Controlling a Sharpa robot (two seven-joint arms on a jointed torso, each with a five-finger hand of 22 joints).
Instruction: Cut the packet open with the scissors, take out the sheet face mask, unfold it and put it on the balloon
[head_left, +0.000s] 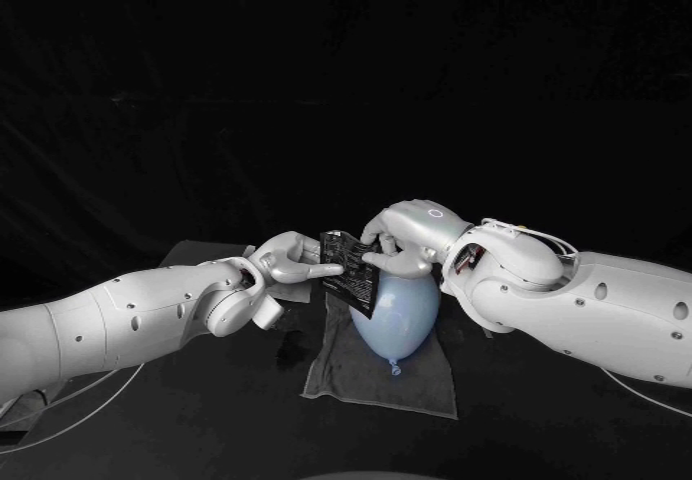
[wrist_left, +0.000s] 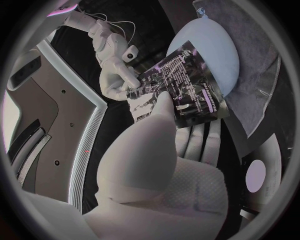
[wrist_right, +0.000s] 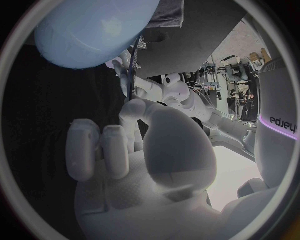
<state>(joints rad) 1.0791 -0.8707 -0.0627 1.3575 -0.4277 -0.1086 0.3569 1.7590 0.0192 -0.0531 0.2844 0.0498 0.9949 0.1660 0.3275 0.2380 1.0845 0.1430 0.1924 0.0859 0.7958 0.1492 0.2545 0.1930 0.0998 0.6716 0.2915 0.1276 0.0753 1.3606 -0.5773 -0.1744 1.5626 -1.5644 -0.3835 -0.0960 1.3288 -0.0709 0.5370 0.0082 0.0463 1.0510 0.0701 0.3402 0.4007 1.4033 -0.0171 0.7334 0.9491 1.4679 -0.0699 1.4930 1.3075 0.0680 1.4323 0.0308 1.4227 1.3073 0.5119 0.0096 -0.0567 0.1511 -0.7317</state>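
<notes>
1. Counter (head_left: 173, 410): black surface. It carries a grey cloth (head_left: 343, 378) spread flat in front of the robot.

2. Balloon (head_left: 400, 312): pale blue and inflated. It lies on the grey cloth with its knot (head_left: 395, 371) pointing toward the robot and its wide end pointing away. It is also seen in the left wrist view (wrist_left: 219, 47) and the right wrist view (wrist_right: 94, 30).

3. Right hand (head_left: 408, 238): positioned over the wide end of the balloon. Its fingers are closed on one edge of the packet (head_left: 348, 266).

4. Left hand (head_left: 289, 260): positioned just beside the balloon, opposite the right hand. In the left wrist view, the thumb (wrist_left: 164, 107) presses on the printed face of the packet (wrist_left: 181, 87), with the remaining fingers (wrist_left: 201, 140) underneath. The packet is therefore pinched.

5. Packet: dark with pale print. It is held off the counter between both hands, tilted, directly over the wide end of the balloon. Whether it contacts the balloon cannot be determined.
</notes>
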